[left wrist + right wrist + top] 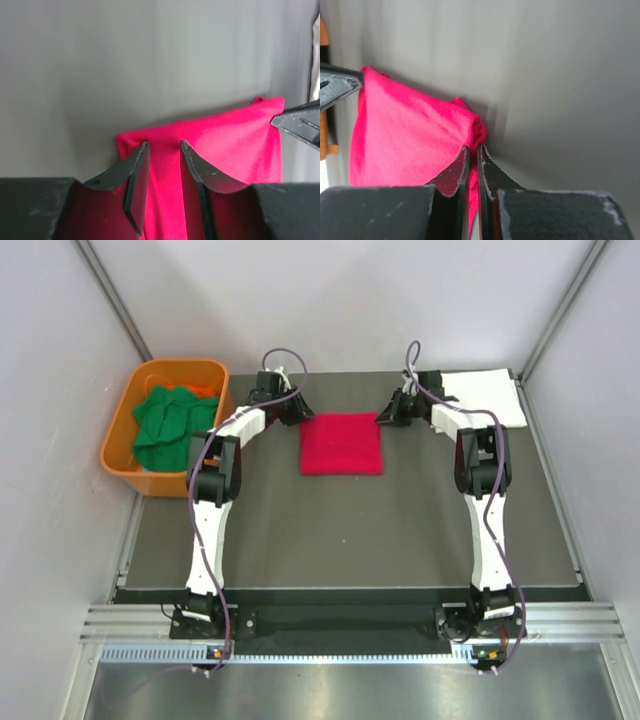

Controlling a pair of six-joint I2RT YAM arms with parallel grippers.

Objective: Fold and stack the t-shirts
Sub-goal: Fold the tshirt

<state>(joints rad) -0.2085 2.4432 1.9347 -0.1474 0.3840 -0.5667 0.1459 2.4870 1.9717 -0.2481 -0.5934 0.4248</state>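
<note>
Two sets of fingers sit at the far edge of the red t-shirt, one at each corner. The right fingers are closed, and they look pinched on the far-right corner, where a fold of red cloth bunches at their tips. The left fingers stand apart over the far-left corner, with red cloth showing in the gap and nothing clamped. The shirt lies folded flat on the counter, stretching toward the near side from both sets, and its far edge runs left to right between them. A white t-shirt lies at the far right, closer to the right arm. Green t-shirts fill the orange tub at the far left.
</note>
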